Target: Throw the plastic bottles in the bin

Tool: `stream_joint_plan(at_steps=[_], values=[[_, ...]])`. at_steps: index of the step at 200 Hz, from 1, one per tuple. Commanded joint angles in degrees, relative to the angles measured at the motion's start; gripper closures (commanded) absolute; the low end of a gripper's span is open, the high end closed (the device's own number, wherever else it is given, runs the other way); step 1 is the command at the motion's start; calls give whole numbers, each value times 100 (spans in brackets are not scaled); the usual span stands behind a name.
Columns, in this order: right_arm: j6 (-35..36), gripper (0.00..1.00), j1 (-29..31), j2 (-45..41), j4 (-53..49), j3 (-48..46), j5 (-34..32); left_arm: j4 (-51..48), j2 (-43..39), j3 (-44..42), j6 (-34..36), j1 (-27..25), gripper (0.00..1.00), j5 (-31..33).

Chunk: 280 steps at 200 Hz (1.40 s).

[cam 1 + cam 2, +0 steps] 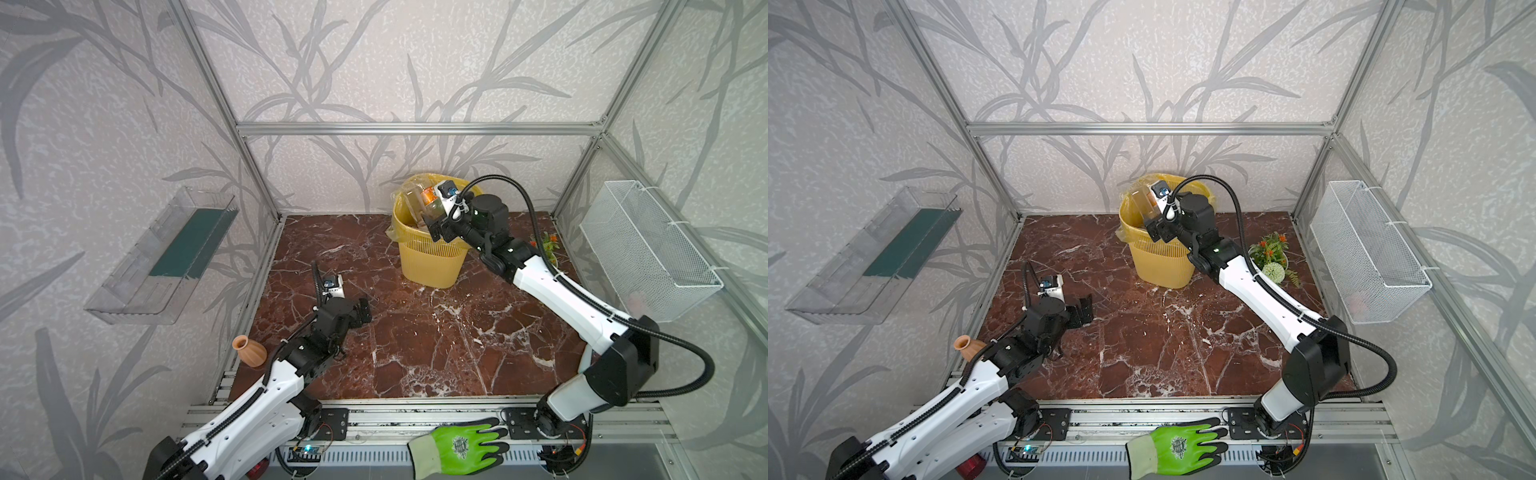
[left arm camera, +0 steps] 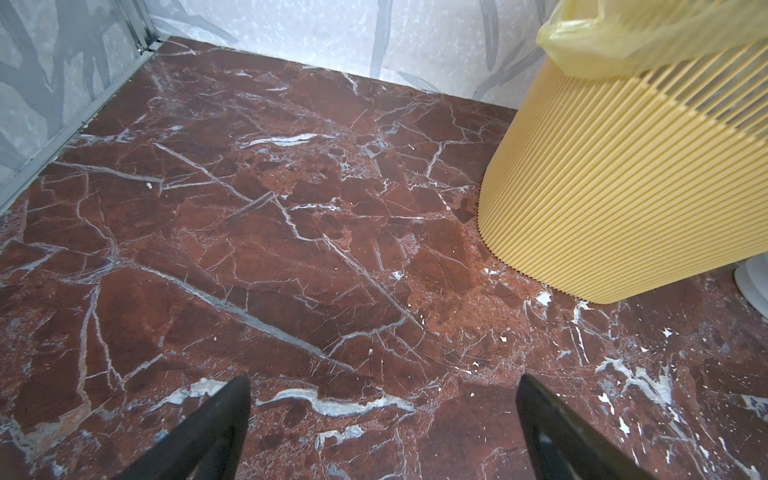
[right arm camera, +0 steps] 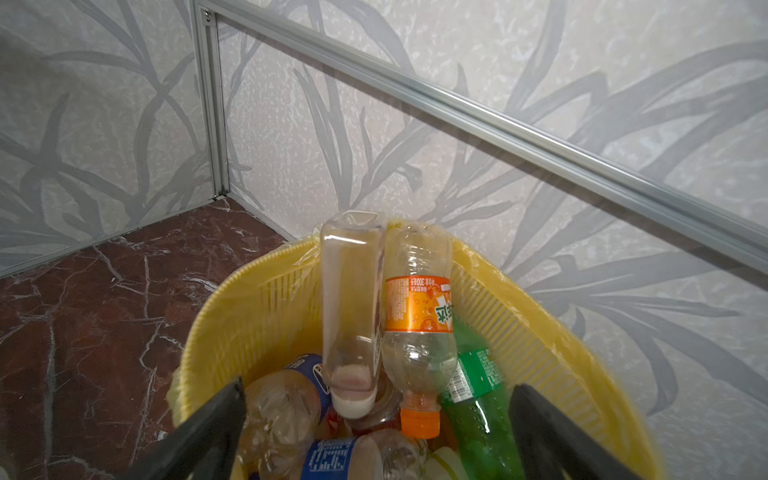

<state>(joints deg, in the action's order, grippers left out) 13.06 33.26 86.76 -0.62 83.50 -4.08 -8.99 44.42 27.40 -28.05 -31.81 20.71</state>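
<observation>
The yellow slatted bin stands at the back of the marble floor, seen in both top views. My right gripper hovers over its mouth, open and gripping nothing. Inside the bin lie several plastic bottles. A clear one with a white cap and an orange-labelled one stand neck down against the far rim. A green one and a blue-labelled one lie nearer. My left gripper is open, low over bare marble left of the bin.
A tan clay vase stands by the left arm. A potted plant sits right of the bin, behind the right arm. A white wire basket hangs on the right wall, a clear tray on the left. A green glove lies on the front rail.
</observation>
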Motion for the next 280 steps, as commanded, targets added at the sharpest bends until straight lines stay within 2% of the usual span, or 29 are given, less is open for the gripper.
stream_joint_plan(at_steps=[1,66,117,154,191,217,246,280], values=[[-45,1,11,-754,312,16,-315,-149,-174,39,2,17,1,112],[-317,1,-219,-1083,207,-603,-688,-214,84,131,11,10,1,176],[-608,1,-677,-1893,792,-2838,-695,-379,470,187,48,19,1,999],[-937,1,-1397,-2317,1773,-4572,-748,-152,742,174,340,19,1,1825],[-1403,1,-2047,-2356,2653,-5567,-565,-33,1002,309,661,45,1,2562],[-1411,1,-2147,-2345,3291,-6029,-636,317,1039,239,974,87,1,2832],[-1257,1,-2174,-1972,3944,-6481,-647,1192,1035,-109,1424,266,1,3143],[-959,1,-2183,-1164,5421,-6967,-453,1993,917,-431,1811,818,1,2876]])
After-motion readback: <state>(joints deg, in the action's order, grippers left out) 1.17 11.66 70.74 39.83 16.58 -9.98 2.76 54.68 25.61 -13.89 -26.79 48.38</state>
